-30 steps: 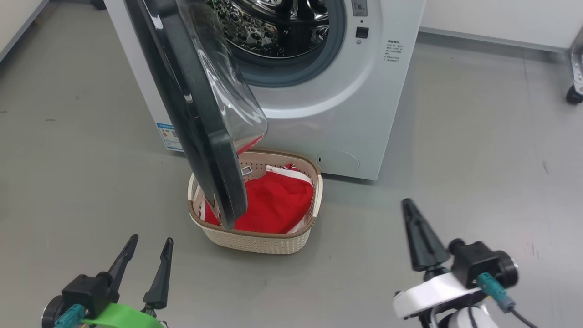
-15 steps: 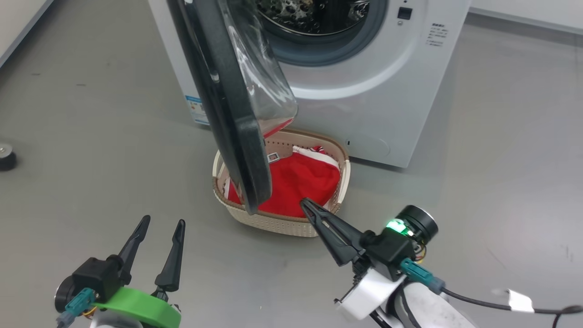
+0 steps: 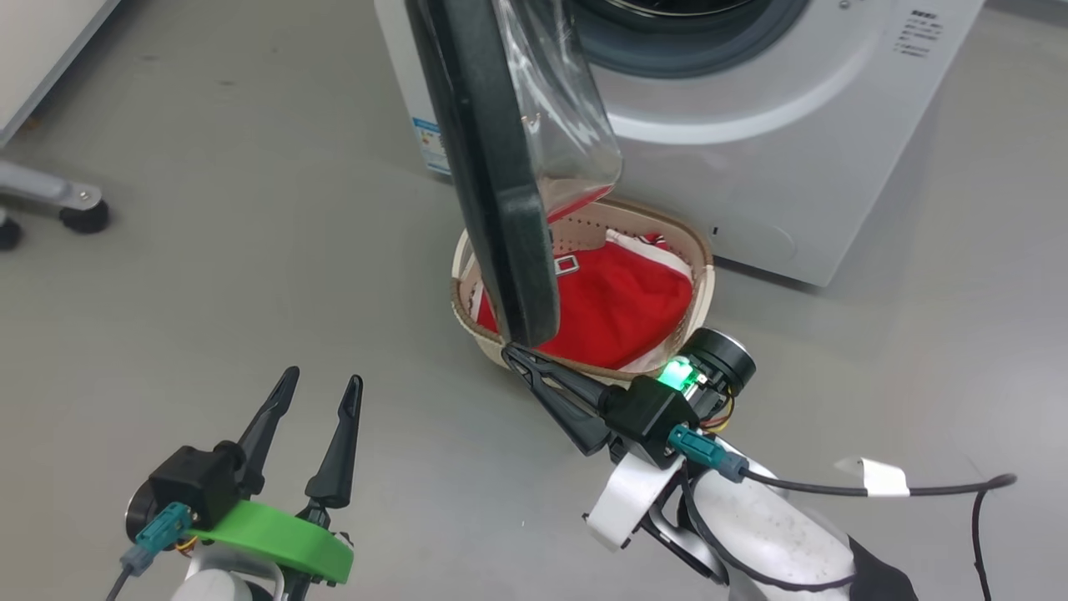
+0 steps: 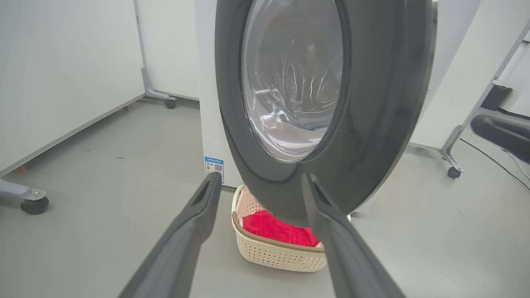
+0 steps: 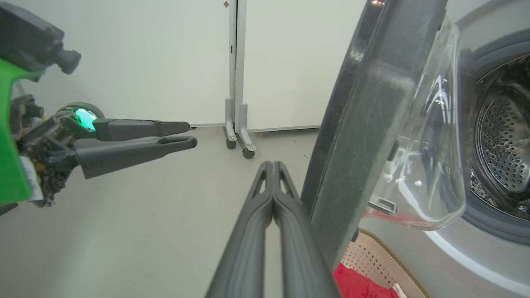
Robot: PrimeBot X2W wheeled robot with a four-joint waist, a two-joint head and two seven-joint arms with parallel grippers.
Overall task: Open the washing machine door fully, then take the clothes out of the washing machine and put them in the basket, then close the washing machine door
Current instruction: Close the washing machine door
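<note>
Clenched on nothing, the right pincer (image 3: 511, 354) points at the bottom edge of the washing machine door (image 3: 492, 167); contact cannot be told. The door hangs open over the basket (image 3: 703, 275), which sits on the floor just before the washing machine (image 3: 751, 167). The red clothes (image 3: 617, 300) lie in the basket. The left pincer (image 3: 323, 377) hangs released, well apart. Closing the door appears to be what remains. The narrow tips could skid off the glossy rim, the forearm could knock the nearby basket, or a weak shove could leave the latch uncaught.
</note>
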